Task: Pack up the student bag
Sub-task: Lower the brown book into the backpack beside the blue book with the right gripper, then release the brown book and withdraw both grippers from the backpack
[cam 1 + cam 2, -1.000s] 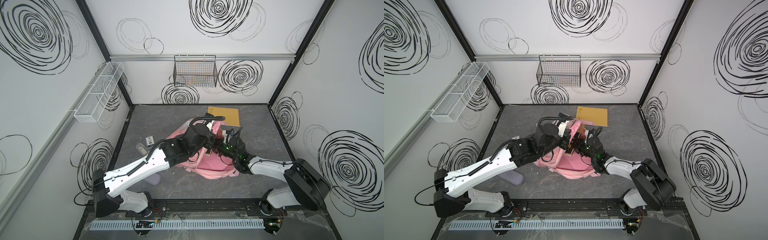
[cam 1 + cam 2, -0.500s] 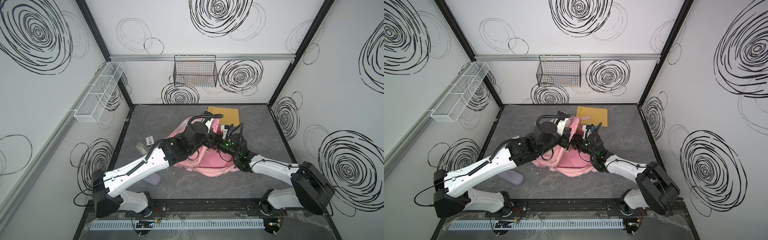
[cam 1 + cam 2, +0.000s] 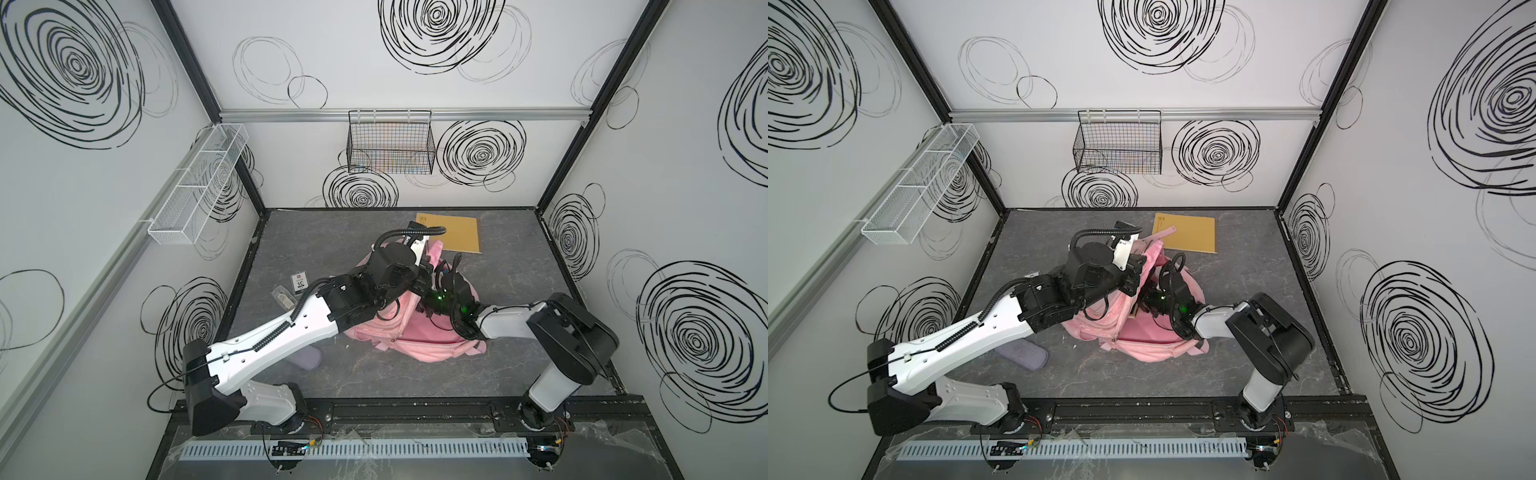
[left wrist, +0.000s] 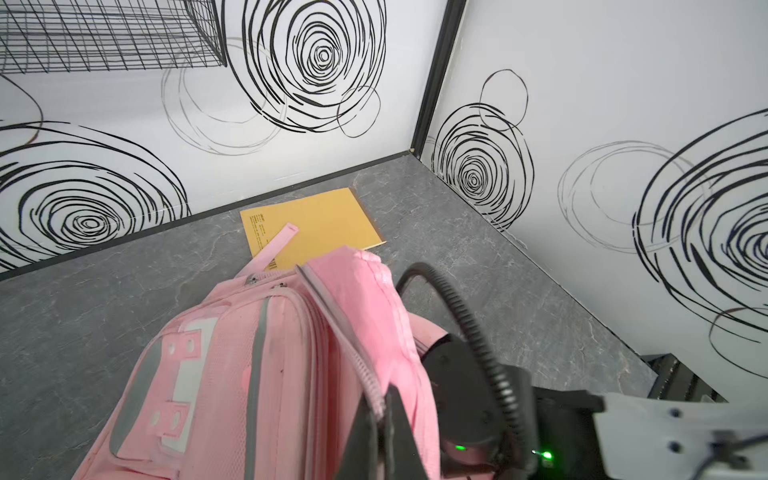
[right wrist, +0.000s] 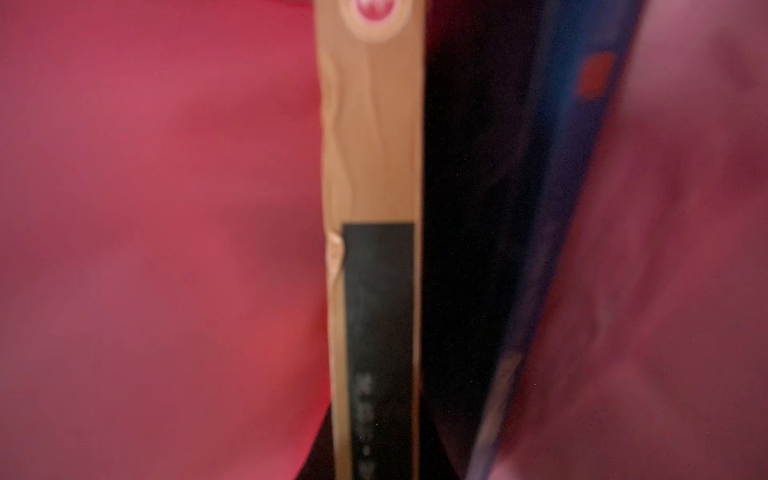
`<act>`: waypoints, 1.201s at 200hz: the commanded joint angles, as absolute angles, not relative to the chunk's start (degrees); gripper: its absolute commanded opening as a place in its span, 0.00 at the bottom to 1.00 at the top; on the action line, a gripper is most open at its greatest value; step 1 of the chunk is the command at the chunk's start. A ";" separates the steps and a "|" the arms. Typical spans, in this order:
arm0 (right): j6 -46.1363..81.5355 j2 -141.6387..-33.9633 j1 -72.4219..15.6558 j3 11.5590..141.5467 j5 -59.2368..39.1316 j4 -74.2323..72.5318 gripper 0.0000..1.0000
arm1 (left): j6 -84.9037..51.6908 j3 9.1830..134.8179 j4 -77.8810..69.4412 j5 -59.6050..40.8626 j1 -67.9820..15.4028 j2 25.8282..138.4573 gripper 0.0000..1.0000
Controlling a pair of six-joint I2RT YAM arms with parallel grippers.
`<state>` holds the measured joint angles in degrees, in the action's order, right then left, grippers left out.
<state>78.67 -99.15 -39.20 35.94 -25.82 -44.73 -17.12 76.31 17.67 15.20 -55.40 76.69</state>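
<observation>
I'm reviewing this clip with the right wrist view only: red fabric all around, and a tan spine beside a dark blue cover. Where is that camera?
Observer: It is inside the student bag. In both top views the right arm reaches into its open mouth.
Operator: What keeps the mouth open?
Observer: The left gripper, shut on the zipper edge, holds that side raised.
Operator: Is anything unpacked outside?
Observer: A flat tan booklet lies behind the bag, outside it.
</observation>
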 commanded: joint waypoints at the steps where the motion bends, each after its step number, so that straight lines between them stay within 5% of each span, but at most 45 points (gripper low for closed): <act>1: 79.36 -102.86 -39.73 38.55 -28.25 -52.71 0.16 | -17.59 79.01 8.06 14.58 -55.69 74.36 0.00; 35: 76.51 -101.23 -39.82 39.77 -27.69 -44.86 0.35 | -17.35 78.08 8.17 15.28 -55.09 74.02 0.00; 61: 72.04 -92.30 -38.50 36.29 -21.45 -33.56 0.59 | -17.51 76.71 7.66 15.86 -53.99 73.62 0.00; 171: 49.39 -54.68 -16.89 29.58 -18.69 0.08 0.65 | -18.69 70.40 5.65 7.97 -52.06 72.59 0.00; 182: 47.03 -52.95 -12.18 30.76 -17.49 0.62 0.66 | -18.84 69.73 5.40 6.57 -51.78 72.79 0.24; 194: 43.32 -54.92 -7.00 34.70 -18.30 2.64 0.65 | -18.93 69.91 5.53 6.50 -51.24 72.80 0.33; 211: 40.13 -60.51 -1.07 40.59 -21.79 4.25 0.66 | -19.07 70.72 4.72 7.40 -49.76 72.60 0.58; 240: 38.90 -68.62 4.04 46.83 -25.12 0.87 0.66 | -18.44 71.87 1.35 7.24 -45.48 74.22 0.66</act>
